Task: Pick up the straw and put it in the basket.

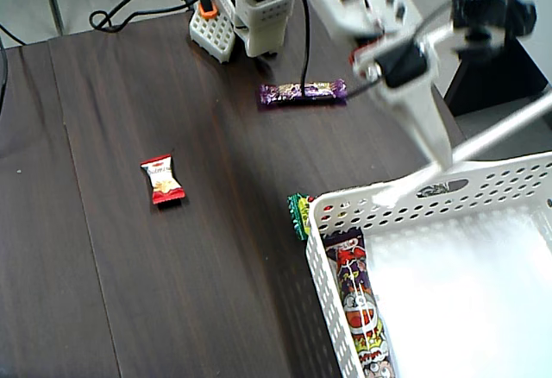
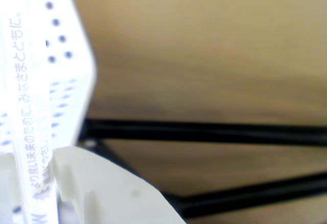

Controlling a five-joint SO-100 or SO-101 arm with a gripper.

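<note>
Fixed view first: gripper [image 1: 442, 164] sitting right at the far rim of the basket [image 1: 332, 261], fingers pinched on the straw [image 1: 509, 126], which runs diagonally from just over the rim up and off to the right edge. Held near its lower end, so most of the length hanging out beyond the basket, not inside yet. Already in the basket: a long colourful snack bar [image 1: 360, 302] along the left wall. Green wrapper [image 1: 298, 215] tucked against the outside corner. Purple bar [image 1: 303, 93] and a small red candy [image 1: 162, 179] left on the table [image 1: 129, 266], well apart from the action.

Wrist view: pretty blurry, but straw [image 2: 25, 106] clear enough as a white printed paper strip running up the left side, clamped between the fingers [image 2: 102, 188] at the bottom, with the holed basket wall [image 2: 66, 55] just behind it.

Handling guess: very light, thin, probably bendy and easy to crease, paper not too slippery. End grip looks likely to let it swing or catch on the rim; closer to the middle would seem steadier.
</note>
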